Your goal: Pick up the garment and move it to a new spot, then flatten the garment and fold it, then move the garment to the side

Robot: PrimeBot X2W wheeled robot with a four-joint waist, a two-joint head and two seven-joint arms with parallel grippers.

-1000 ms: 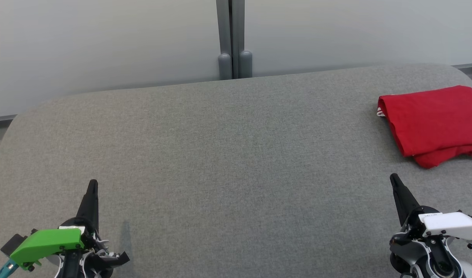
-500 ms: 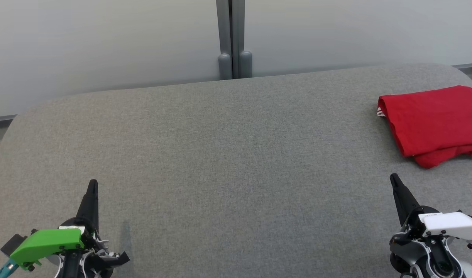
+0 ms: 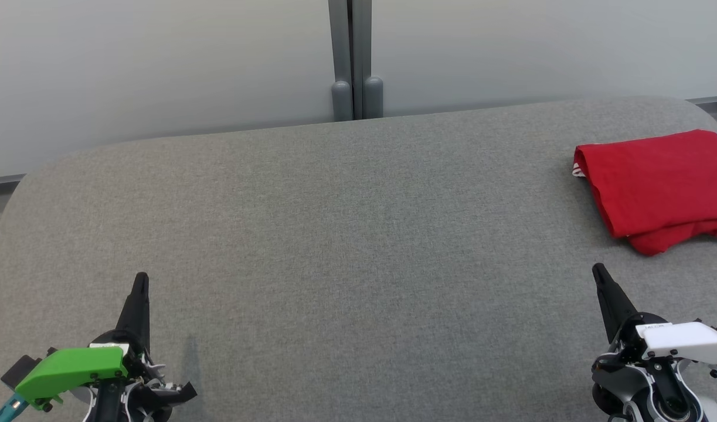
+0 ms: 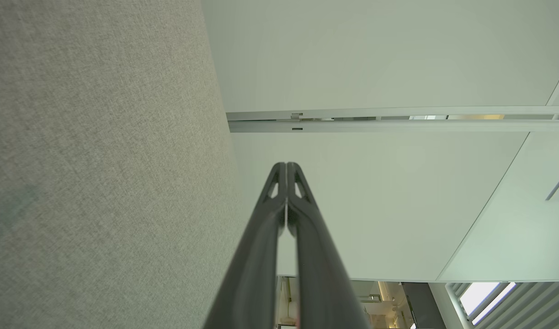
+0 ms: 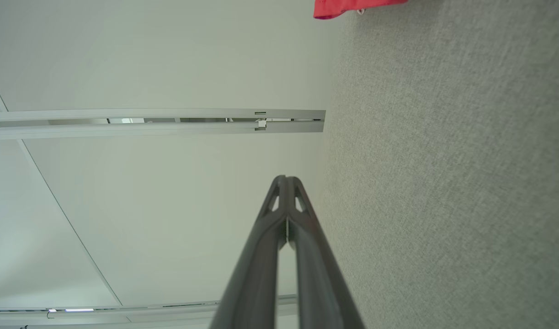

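A: Entry one, garment (image 3: 657,181) – location?
B: Red cloth, folded to a rough rectangle, lying flat at the far right of the tabletop (image 3: 335,223), beside its rounded far corner. A lower layer juts out along the near edge; a scrap of red-and-white trim shows at the left end. The head view's right border cuts off its right side. Nothing touches it.
A: Entry two, left hand (image 3: 140,276)?
B: Near left, over the tabletop, long dark fingers pointing away from the robot. Left wrist view: the two fingers lie together, tips touching, nothing between them. A green cover (image 3: 71,369) sits on the wrist behind. Well apart from the garment.
A: Entry three, right hand (image 3: 597,268)?
B: Near right, fingers leaning a little to the left. Right wrist view: fingers together, tips touching, nothing gripped. A white cover (image 3: 683,340) sits on the wrist. The garment lies beyond the fingertips and slightly to the right, near but not touching; one red corner of it shows at the top border of the right wrist view.
A: Entry four, tabletop?
B: Grey woven covering, rounded at both far corners.
A: Entry five, backdrop?
B: Pale wall (image 3: 159,70) of two panels behind the far edge; a grey post (image 3: 356,58) stands at the joint between them, about mid-width
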